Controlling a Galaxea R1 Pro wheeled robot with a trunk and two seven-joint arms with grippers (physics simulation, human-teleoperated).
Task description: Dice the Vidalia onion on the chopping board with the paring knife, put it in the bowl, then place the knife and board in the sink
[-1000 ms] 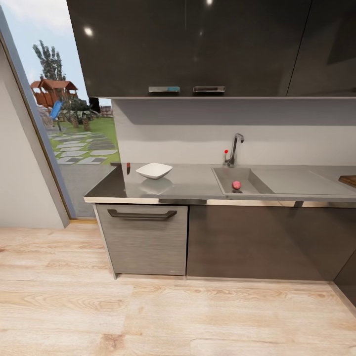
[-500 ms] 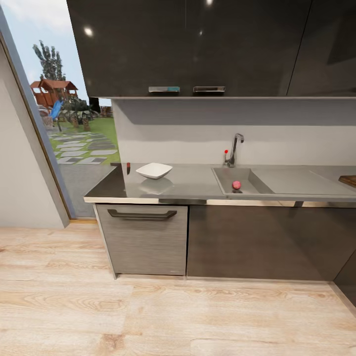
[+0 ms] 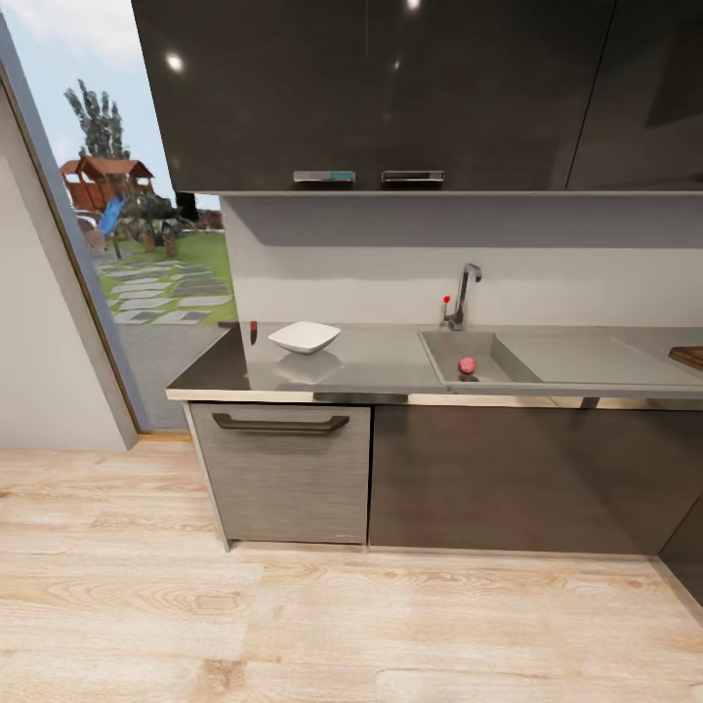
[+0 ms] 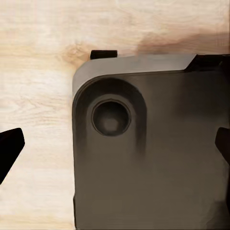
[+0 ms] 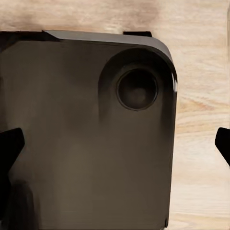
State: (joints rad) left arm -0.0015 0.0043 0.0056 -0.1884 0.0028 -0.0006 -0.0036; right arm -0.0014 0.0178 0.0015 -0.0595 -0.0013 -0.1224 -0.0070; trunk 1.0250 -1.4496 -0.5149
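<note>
I see glossy dark wall cabinets (image 3: 391,93) with two metal handles (image 3: 369,178) above a pale backsplash (image 3: 410,273). To the left, a tall window (image 3: 127,215) looks onto a garden with a wooden playhouse (image 3: 103,181) and stepping stones. Light wood flooring (image 3: 293,625) runs below the dark base cabinets (image 3: 508,478).

A dark grey, rounded-cornered base panel (image 4: 158,158) with a round recessed socket (image 4: 111,118) is showing; black fingertips (image 4: 9,146) are flanking it.

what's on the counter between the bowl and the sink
Nothing. In the head view, bare grey countertop runs from the bowl to the sink.
</note>
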